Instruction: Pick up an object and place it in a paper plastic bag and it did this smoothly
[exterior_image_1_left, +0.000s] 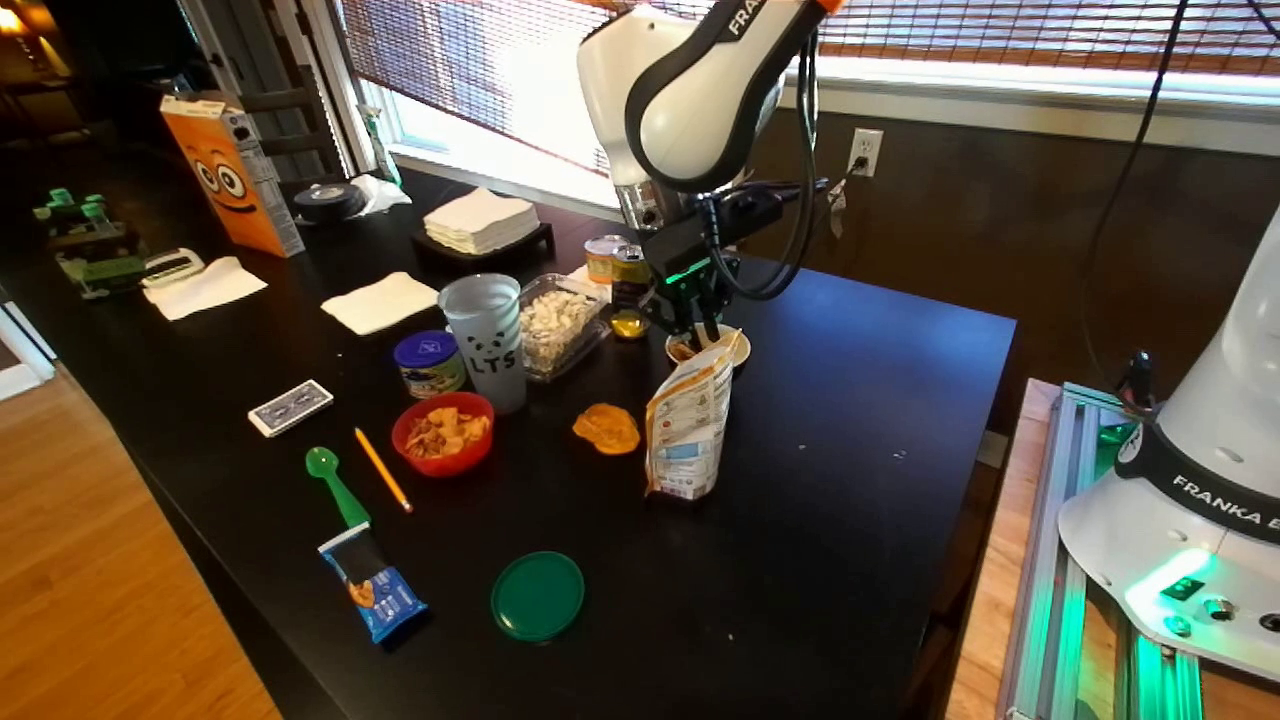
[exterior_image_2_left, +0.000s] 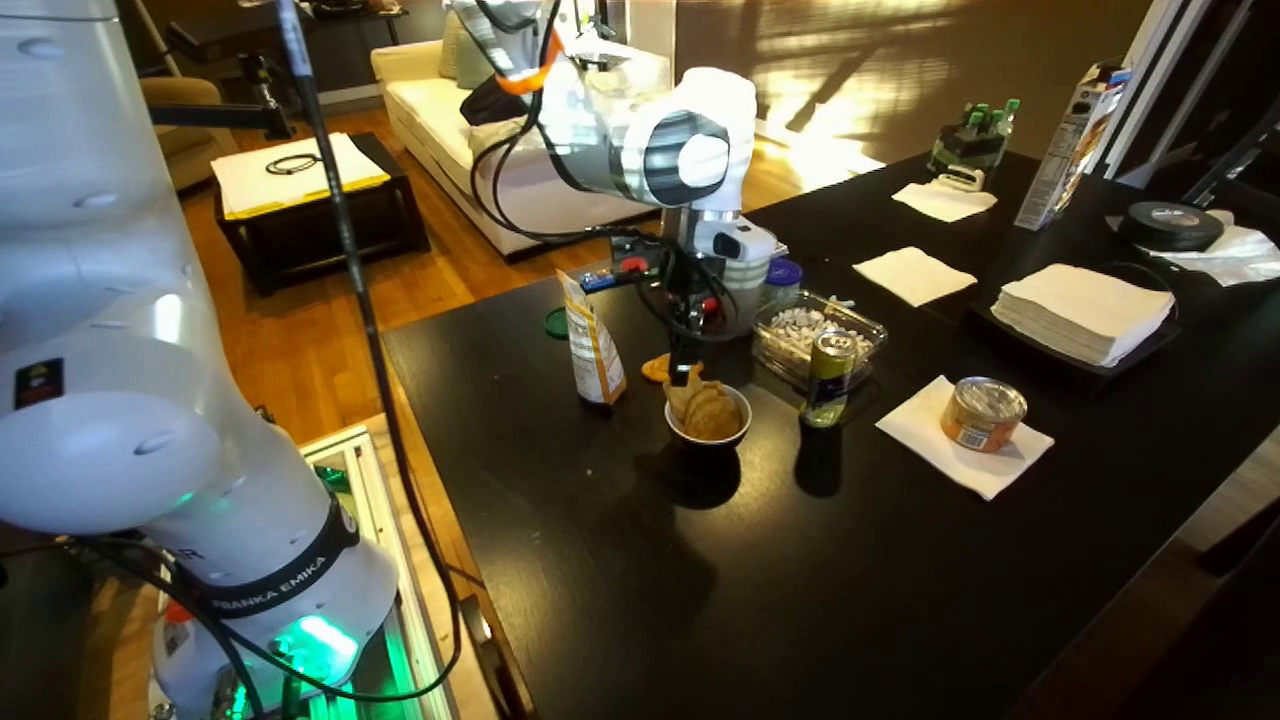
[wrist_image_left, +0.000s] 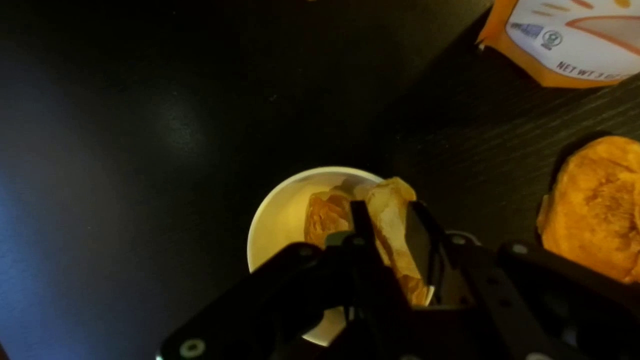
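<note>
A small white bowl (wrist_image_left: 275, 230) of tan-orange crisps stands under my gripper; it shows in both exterior views (exterior_image_1_left: 743, 350) (exterior_image_2_left: 743, 420). My gripper (wrist_image_left: 386, 206) points down into it, fingers (exterior_image_2_left: 684, 368) partly closed on either side of a pale crisp (wrist_image_left: 392, 220). Whether the pads press on it I cannot tell. The bag (exterior_image_1_left: 690, 430) stands upright beside the bowl, whitish with orange edges and a bluish patch. It also shows in an exterior view (exterior_image_2_left: 594, 345) and, cut off, in the wrist view (wrist_image_left: 590, 37). A round rolled mouth does not show.
A loose orange crisp (exterior_image_1_left: 607, 429) lies near the bag. A standing can (exterior_image_2_left: 830, 375), a clear container (exterior_image_1_left: 556, 325) of pale pieces and a printed cup (exterior_image_1_left: 492, 345) stand close by. A red bowl (exterior_image_1_left: 443, 455) and a green lid (exterior_image_1_left: 538, 596) lie farther out.
</note>
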